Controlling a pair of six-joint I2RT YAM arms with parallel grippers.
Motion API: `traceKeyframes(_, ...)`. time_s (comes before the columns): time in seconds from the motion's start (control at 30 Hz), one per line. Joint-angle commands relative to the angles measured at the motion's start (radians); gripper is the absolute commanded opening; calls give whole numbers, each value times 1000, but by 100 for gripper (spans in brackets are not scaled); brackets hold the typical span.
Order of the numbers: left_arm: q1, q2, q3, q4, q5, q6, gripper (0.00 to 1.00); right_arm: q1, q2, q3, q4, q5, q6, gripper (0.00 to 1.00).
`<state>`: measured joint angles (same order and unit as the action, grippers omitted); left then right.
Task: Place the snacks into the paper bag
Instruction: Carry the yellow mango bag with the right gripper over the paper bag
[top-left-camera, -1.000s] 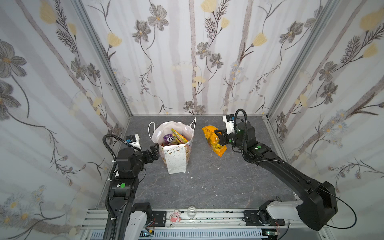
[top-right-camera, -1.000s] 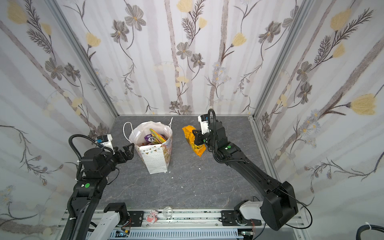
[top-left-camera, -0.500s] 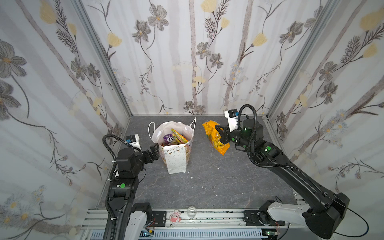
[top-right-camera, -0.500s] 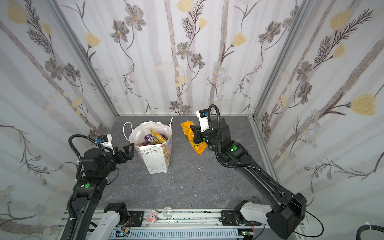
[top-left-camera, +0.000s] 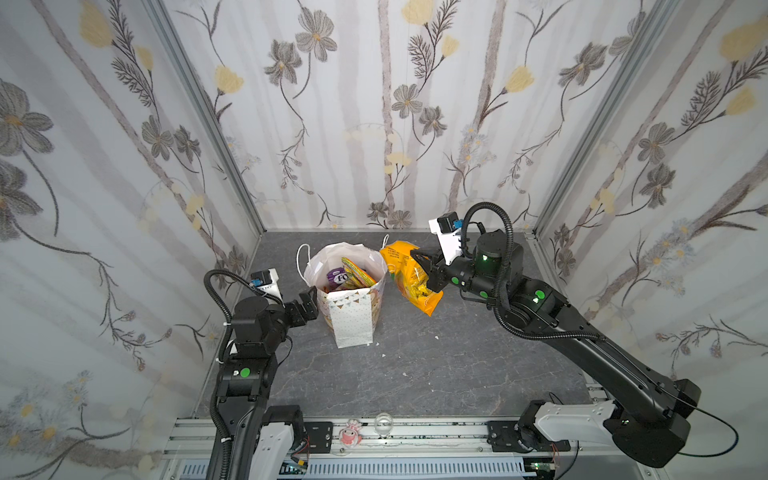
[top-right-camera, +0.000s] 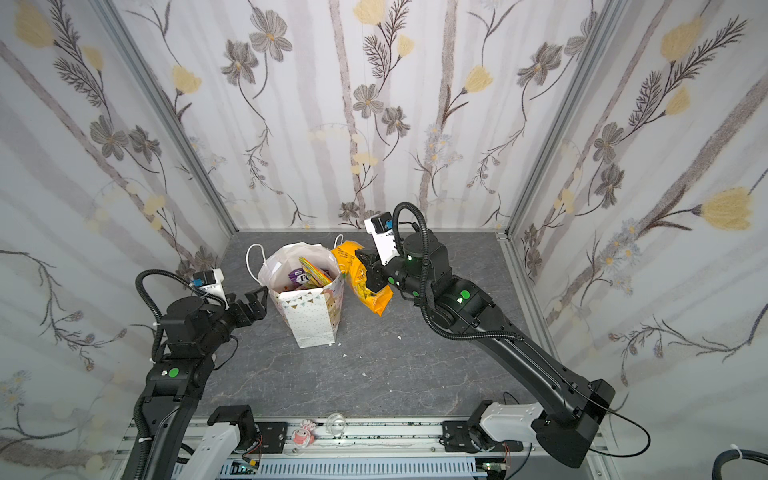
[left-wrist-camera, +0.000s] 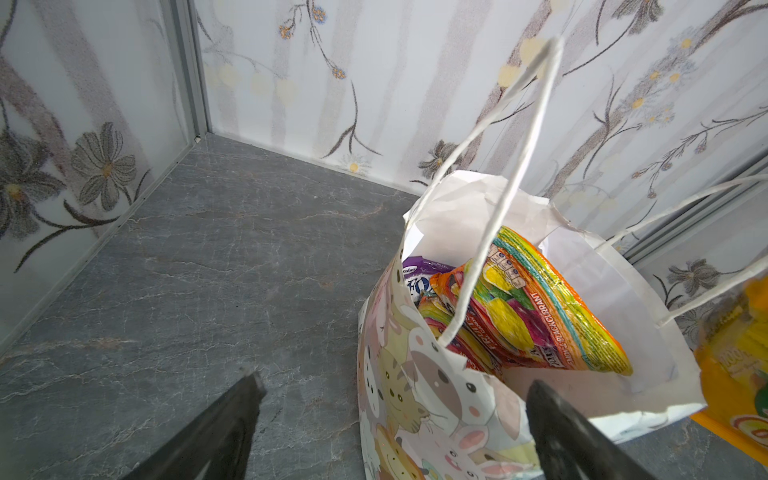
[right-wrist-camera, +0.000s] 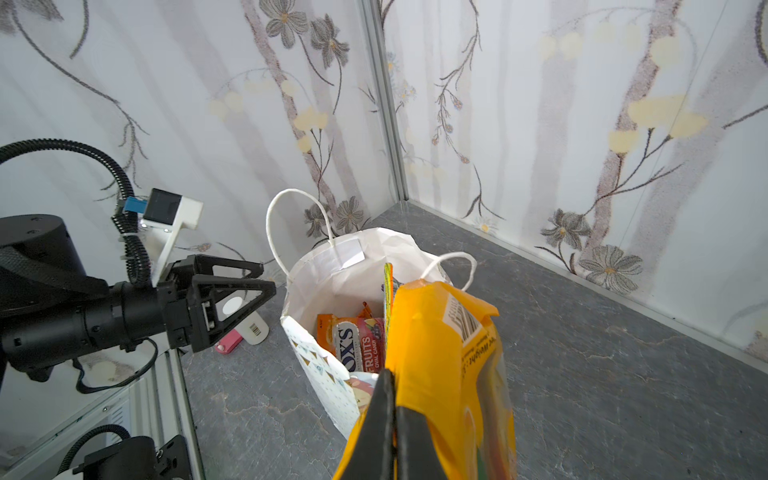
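Note:
The white paper bag (top-left-camera: 351, 320) (top-right-camera: 311, 320) (right-wrist-camera: 328, 266) stands upright mid-table with its mouth wide. Inside lie snacks: a purple packet (top-left-camera: 336, 276) (left-wrist-camera: 415, 274), a rainbow-striped orange one (top-left-camera: 357, 270) (left-wrist-camera: 536, 316) and a "FOX'S" packet (right-wrist-camera: 353, 345). My right gripper (top-left-camera: 424, 266) (top-right-camera: 365, 270) (right-wrist-camera: 392, 399) is shut on a puffy yellow-orange packet (top-left-camera: 411, 278) (top-right-camera: 361, 282) (right-wrist-camera: 440, 353), which hangs in the air just right of the bag's rim. My left gripper (top-left-camera: 309, 301) (top-right-camera: 255, 297) (left-wrist-camera: 395, 382) is open at the bag's left side, its near corner just beyond the fingers.
A white pill bottle (right-wrist-camera: 253, 328) and a flat pink item (right-wrist-camera: 228, 343) lie on the table by the left wall, behind the left gripper. A small pink figure (top-left-camera: 348, 434) and a clear ball (top-left-camera: 383, 424) sit on the front rail. Flowered walls enclose three sides.
My right gripper has lifted the yellow-orange packet and carried it left, up to the bag's right rim. The left arm and the bag have stayed put.

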<state>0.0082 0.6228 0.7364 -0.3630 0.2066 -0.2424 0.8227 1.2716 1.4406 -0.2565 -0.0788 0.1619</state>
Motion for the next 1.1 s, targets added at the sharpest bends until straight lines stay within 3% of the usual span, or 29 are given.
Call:
traceKeyframes(0.0,1,0,2,29,5,3,100,36,17,58,39,29,-35,0)
traceKeyframes(0.7,2,-1,0,32,12,3,100,169,174,427,-52,59,-81,0)
traceKeyframes(1.07,1,-3,-1,31,14,5,100,187,276,508,34,42,-70,0)
